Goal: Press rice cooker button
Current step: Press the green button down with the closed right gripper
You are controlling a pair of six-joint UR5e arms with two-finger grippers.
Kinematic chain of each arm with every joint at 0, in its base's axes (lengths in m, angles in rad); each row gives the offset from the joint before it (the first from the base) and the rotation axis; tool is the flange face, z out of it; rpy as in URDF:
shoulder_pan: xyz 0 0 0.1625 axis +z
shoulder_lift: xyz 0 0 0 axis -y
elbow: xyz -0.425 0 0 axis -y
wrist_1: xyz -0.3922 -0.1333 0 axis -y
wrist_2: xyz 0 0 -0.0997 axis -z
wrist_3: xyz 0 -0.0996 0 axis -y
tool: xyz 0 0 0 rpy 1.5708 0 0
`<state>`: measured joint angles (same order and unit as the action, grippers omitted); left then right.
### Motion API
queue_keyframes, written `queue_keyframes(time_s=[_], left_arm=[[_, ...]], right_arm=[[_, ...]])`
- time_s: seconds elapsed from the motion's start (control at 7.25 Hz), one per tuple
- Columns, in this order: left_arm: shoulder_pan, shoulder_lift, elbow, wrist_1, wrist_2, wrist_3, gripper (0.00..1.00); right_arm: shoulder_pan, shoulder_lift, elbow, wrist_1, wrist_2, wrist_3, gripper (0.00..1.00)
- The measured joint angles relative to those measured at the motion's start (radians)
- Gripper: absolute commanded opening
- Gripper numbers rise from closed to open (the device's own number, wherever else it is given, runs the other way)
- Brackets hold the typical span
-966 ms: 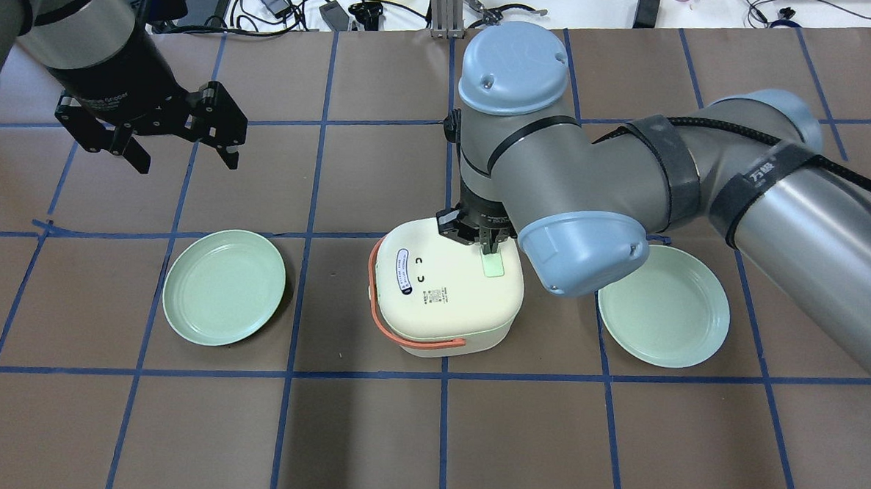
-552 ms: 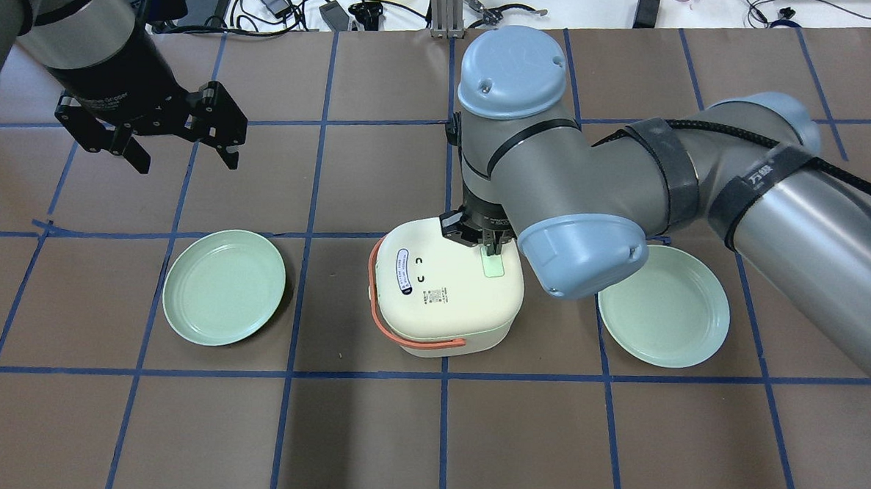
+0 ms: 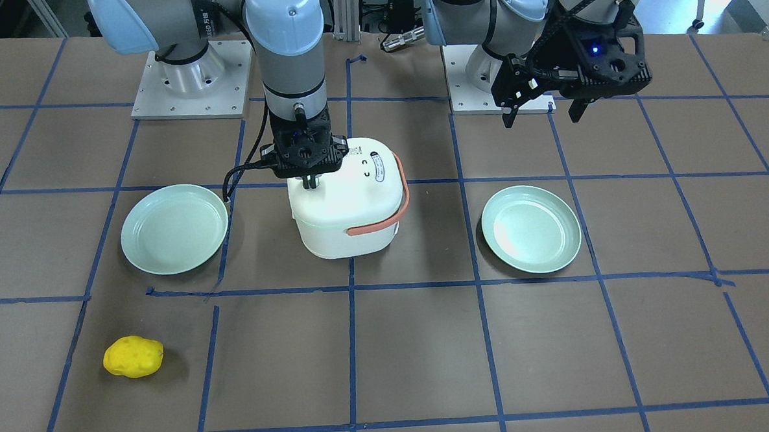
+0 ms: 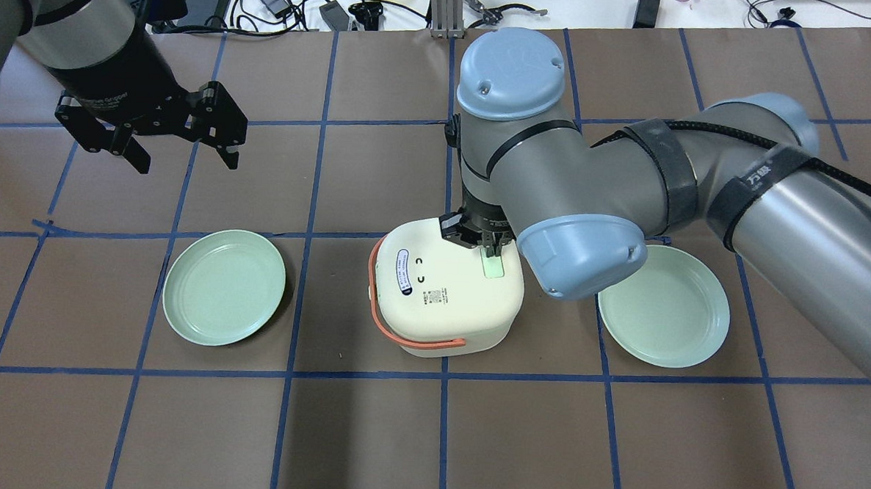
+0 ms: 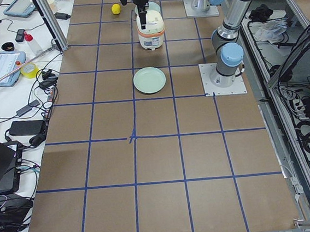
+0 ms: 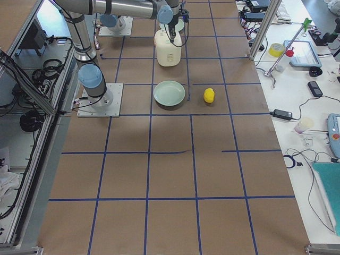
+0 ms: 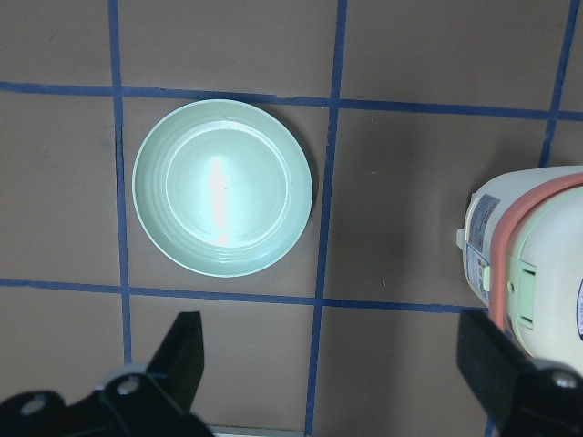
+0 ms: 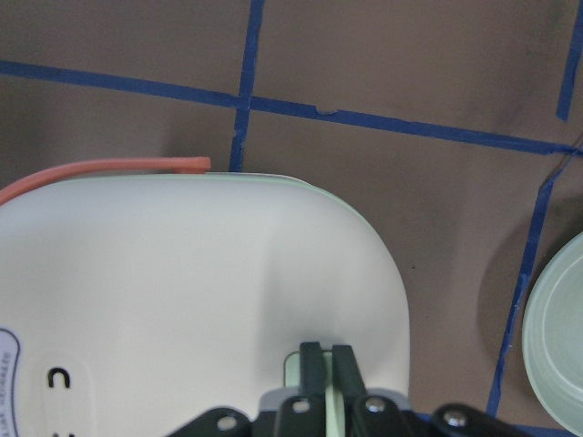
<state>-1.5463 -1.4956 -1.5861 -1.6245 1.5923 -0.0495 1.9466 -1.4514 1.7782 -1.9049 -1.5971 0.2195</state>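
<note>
The table [image 4: 368,433] is covered in brown paper with a blue tape grid. The rice cooker [image 4: 440,296] stands on it directly beneath the right gripper [image 4: 488,253], whose jaws are pressed together. One green plate [image 4: 664,313] lies just outboard of those jaws. A second green plate [image 4: 224,287] lies below the spread jaws of the left gripper [image 4: 187,164]. A yellow lump [image 3: 133,357], perhaps a sponge, sits well apart from the right jaws.

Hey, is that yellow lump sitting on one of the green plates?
No, the yellow lump lies on the bare table, apart from the nearest plate, which is empty.
</note>
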Motion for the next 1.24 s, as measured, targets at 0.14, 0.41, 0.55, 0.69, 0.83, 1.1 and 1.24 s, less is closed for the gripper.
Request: queue_keyframes(time_s=[0.14,0.41,0.55,0.69,0.83,1.1,1.24], left_arm=[[0.0,0.0,0.0,0.0,0.0,0.0,1.0],[0.0,0.0,0.0,0.0,0.0,0.0,1.0],[0.0,0.0,0.0,0.0,0.0,0.0,1.0],[0.0,0.0,0.0,0.0,0.0,0.0,1.0],[0.0,0.0,0.0,0.0,0.0,0.0,1.0],[0.0,0.0,0.0,0.0,0.0,0.0,1.0],[0.0,0.0,0.0,0.0,0.0,0.0,1.0]], right_arm=[[0.0,0.0,0.001,0.002,0.0,0.0,0.18],[-0.001,-0.002,-0.001,0.018,-0.003,0.001,0.18],[-0.001,-0.003,-0.005,0.039,-0.003,0.001,0.18],[-0.001,-0.004,-0.007,0.055,-0.002,0.001,0.18],[-0.001,-0.003,-0.007,0.058,-0.001,0.001,0.18],[0.0,-0.001,-0.007,0.054,0.005,0.001,0.76],[-0.001,-0.004,-0.014,0.058,0.002,0.004,1.0]])
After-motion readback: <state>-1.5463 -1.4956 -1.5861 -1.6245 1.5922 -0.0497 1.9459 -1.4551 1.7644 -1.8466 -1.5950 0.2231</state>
